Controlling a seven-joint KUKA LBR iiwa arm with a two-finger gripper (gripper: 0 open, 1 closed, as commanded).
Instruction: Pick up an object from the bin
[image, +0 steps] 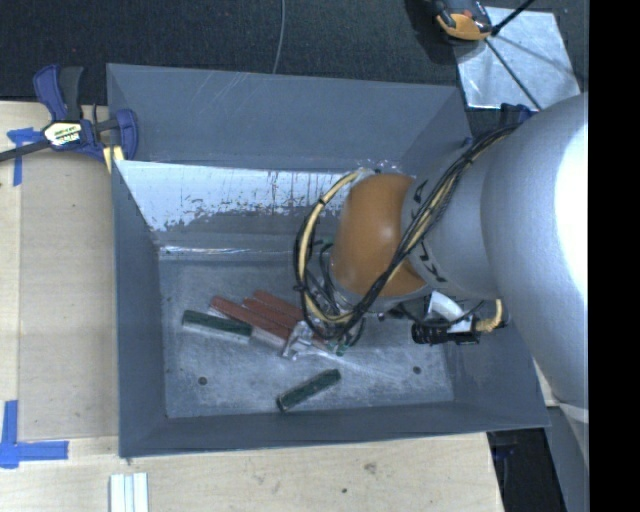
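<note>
Down on the bin (135, 330) floor, your tool (300, 345) sits low at the right end of the flat reddish-brown bars (258, 308), probably lining up there; open or closed, I can't tell. One dark green bar (309, 389) lies near.

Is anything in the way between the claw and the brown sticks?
Nothing visible is. The claw sits right at the right-hand end of the flat reddish-brown sticks. One dark green stick lies left of them and a second dark green stick lies below the claw, both out of the way.
</note>
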